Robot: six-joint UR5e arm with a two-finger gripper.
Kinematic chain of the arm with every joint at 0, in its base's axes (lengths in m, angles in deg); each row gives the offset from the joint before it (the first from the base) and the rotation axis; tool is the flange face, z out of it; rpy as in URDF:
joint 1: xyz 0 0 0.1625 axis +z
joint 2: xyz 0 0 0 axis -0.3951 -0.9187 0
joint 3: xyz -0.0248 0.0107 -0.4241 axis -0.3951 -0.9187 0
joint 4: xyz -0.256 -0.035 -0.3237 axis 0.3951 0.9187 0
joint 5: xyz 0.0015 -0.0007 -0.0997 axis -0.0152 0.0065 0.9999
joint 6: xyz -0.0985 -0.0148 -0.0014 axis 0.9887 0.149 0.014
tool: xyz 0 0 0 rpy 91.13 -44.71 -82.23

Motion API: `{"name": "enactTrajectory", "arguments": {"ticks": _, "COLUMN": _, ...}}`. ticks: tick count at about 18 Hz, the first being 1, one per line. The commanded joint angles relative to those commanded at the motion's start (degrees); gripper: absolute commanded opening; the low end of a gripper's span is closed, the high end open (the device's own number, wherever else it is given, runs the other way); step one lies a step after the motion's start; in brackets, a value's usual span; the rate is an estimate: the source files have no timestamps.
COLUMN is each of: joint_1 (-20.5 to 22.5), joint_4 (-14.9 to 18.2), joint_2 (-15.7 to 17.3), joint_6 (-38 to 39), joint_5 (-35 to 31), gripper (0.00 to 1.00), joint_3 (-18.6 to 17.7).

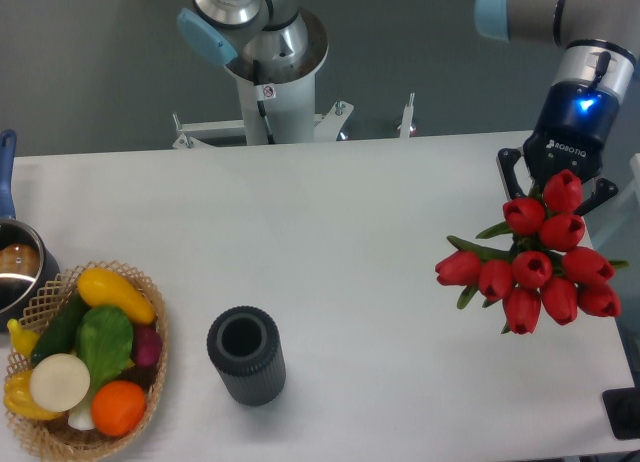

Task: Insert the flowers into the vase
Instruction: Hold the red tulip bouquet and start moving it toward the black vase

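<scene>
Ten red tulips [540, 267], one vase [247, 355] (upright), gripper [556, 187] grip hidden, cannot tell

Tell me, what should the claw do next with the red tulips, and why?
Probably carry them left and toward the near table edge until they hang over the vase. The claw sits at the far right, apparently gripping the tulips by the stems, though the buds hide its fingertips. The dark ribbed vase stands upright, mouth open, well away beside the vegetable basket.
</scene>
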Motion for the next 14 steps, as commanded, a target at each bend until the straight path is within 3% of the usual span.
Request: {"name": "enactTrajectory", "arguments": {"ticks": 14, "joint_1": -1.31, "joint_4": 0.0, "joint_2": -0.61, "joint_6": -0.53, "joint_5": -0.18, "gripper": 0.12, "joint_3": -0.35}}
